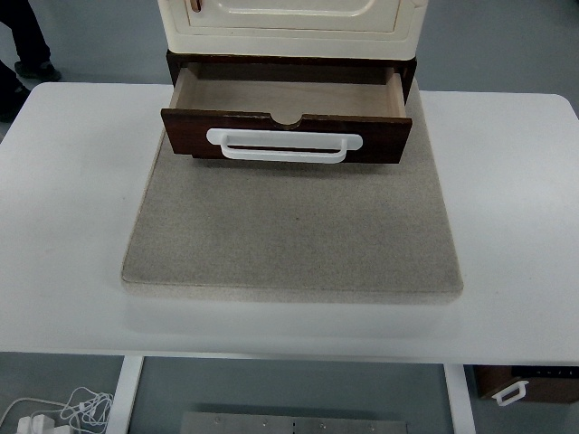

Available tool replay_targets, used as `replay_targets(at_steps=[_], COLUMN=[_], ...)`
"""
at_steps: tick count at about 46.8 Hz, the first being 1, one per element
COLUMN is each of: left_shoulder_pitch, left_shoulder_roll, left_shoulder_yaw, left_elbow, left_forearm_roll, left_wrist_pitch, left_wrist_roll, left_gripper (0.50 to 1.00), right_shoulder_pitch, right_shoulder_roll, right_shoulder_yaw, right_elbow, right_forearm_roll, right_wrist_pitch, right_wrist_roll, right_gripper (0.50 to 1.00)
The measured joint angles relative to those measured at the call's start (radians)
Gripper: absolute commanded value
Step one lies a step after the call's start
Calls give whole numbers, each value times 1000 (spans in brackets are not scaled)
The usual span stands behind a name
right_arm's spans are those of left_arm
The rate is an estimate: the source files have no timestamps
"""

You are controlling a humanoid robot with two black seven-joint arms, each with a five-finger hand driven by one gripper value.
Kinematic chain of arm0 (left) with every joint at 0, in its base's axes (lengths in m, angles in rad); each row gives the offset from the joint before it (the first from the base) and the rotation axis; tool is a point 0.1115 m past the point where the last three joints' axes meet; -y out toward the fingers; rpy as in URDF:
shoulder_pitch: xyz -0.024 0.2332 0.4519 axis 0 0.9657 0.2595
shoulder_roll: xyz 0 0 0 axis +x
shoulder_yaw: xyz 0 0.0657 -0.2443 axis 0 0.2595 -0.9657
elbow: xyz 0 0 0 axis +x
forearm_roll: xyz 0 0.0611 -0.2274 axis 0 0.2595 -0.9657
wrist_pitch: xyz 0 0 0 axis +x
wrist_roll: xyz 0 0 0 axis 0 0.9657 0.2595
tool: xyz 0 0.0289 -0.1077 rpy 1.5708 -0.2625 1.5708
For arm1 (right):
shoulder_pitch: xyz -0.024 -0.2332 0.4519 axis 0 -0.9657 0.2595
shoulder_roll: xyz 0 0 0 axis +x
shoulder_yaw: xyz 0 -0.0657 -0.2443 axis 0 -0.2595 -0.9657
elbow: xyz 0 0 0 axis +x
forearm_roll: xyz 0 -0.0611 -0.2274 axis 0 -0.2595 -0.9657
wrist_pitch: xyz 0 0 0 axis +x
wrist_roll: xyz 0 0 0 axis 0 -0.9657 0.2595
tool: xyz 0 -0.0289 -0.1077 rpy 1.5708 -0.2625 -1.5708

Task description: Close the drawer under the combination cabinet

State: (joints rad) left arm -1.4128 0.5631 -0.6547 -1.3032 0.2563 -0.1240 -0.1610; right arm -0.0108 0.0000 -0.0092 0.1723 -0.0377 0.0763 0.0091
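Neither hand is in view, so their state cannot be told. Near edge of white tabletop (72,271) bare; beige mat (289,235) at centre, likely to steady the cabinet. At 12 o'clock on the mat's far end, the drawer (288,108) stands pulled out, empty, white handle (284,146) facing the robot for a straight push. Cream cabinet (289,23) sits above; task not yet begun

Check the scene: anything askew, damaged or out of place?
Only the drawer stands out: it is pulled open under the cream cabinet, empty inside, its white handle facing the near edge. It sits slightly skewed on the grey mat. No spill or damage visible. Neither robot hand is in view.
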Motion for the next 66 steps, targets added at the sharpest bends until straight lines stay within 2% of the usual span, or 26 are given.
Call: replay_targets(at_steps=[15, 20, 45, 56, 66], left_shoulder_pitch=[1, 2, 19, 56, 63], left_shoulder_roll=[-26, -50, -222, -294, -305], left_shoulder_yaw=[160, 214, 445, 486, 528], left_elbow=[-122, -153, -157, -154, -155], left_forearm_roll=[107, 145, 303, 325, 325], left_wrist_pitch=[6, 7, 6, -2, -26], left_wrist_roll=[3, 18, 83, 138, 207], left_gripper=[1000, 1000, 1000, 1000, 1000], right_shoulder_pitch=[0, 0, 0, 0, 0], right_shoulder_roll=[0, 0, 0, 0, 0], right_shoulder_yaw=[0, 0, 0, 0, 0], right_elbow=[0, 0, 0, 0, 0], right_forearm_roll=[0, 0, -1, 0, 0], right_wrist_pitch=[-1, 0, 0, 0, -1], right_wrist_roll=[0, 0, 0, 0, 0], right_gripper=[952, 952, 952, 952, 952])
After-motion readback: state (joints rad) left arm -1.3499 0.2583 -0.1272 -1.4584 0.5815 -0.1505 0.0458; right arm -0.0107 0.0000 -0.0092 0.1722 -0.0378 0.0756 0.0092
